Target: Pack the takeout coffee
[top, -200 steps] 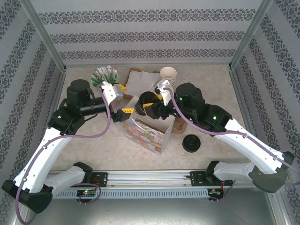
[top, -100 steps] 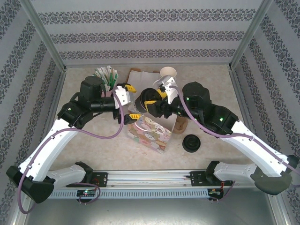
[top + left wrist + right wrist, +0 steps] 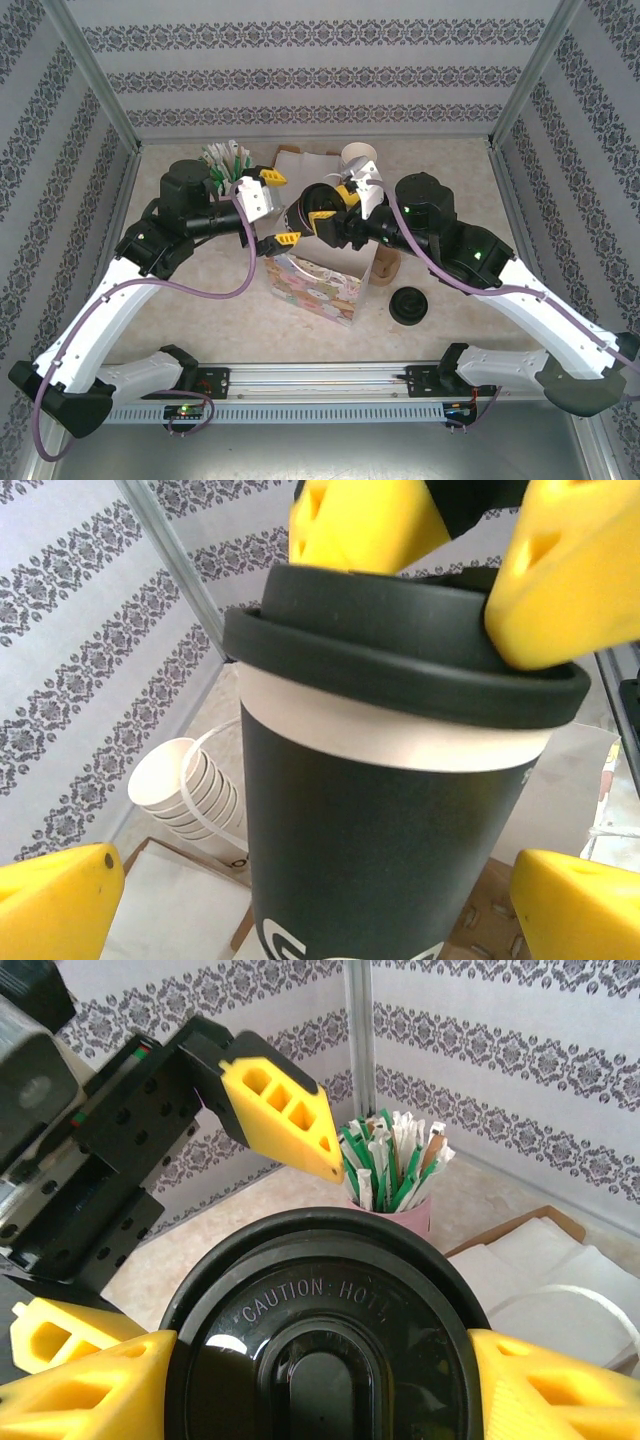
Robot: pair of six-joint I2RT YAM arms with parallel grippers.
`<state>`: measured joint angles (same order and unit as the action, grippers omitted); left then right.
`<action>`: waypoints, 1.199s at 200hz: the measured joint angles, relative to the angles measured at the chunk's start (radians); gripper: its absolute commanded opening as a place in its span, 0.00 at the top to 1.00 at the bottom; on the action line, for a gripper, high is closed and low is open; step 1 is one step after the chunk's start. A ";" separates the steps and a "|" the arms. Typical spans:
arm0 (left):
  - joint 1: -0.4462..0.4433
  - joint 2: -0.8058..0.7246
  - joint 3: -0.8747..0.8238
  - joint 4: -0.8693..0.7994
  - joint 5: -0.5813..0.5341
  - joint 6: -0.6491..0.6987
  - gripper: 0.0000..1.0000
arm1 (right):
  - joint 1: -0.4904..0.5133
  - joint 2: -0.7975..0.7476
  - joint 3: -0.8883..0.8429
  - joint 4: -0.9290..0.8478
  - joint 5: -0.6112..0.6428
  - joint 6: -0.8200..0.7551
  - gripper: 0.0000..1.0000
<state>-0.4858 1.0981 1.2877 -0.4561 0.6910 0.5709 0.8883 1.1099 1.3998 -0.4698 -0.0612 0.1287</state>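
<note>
One grip only: right gripper [image 3: 320, 1390] jaws clamp the takeout coffee [image 3: 318, 208] by its lid, near the bag [image 3: 318, 287] mouth; left gripper [image 3: 277, 209] jaws wide open (flanking the cup). Risk: lid may pop off, spilling.

Top view high behind, looking down, left wrist close beside cup [image 3: 390, 810], right wrist close over its lid [image 3: 320, 1360], cup shared.

Takeout coffee [image 3: 370, 820]: base and print cut off.
</note>
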 measured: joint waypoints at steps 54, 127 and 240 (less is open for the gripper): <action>-0.033 0.063 0.020 -0.001 0.020 0.000 0.00 | 0.018 -0.017 0.024 0.001 -0.007 0.000 0.50; -0.052 0.076 0.022 0.000 0.020 0.000 0.01 | 0.027 -0.018 0.026 0.004 -0.008 0.004 0.50; -0.058 0.071 0.021 0.001 0.034 0.000 0.17 | 0.033 -0.018 0.026 0.012 -0.006 0.005 0.28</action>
<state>-0.5434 1.1694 1.3087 -0.4549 0.7250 0.5713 0.9211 1.0920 1.4261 -0.4576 -0.0677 0.1333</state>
